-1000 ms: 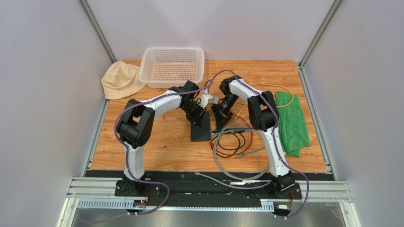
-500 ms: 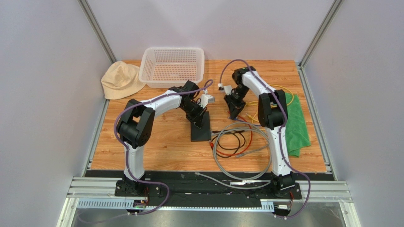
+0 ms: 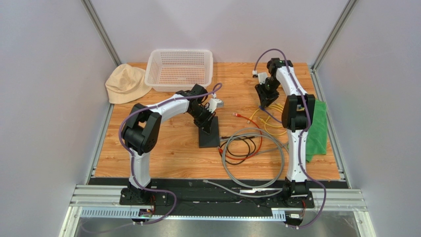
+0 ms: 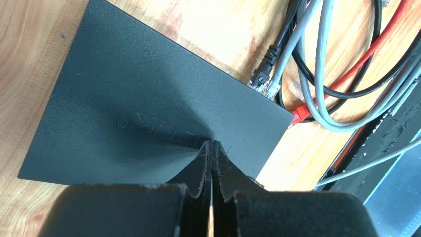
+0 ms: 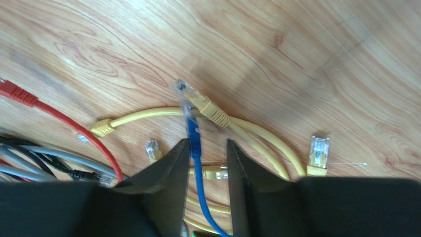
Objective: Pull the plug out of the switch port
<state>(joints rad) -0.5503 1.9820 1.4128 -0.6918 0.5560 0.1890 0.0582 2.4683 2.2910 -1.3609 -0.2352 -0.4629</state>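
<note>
Now the switch [image 3: 209,132] lies mid-table, long axis running near to far, pinned under the left gripper's [image 4: 212,146] closed tips. Well off to its right, the blue plug [image 5: 191,126] lies loose between the right gripper's [image 5: 206,144] parted fingers.
</note>
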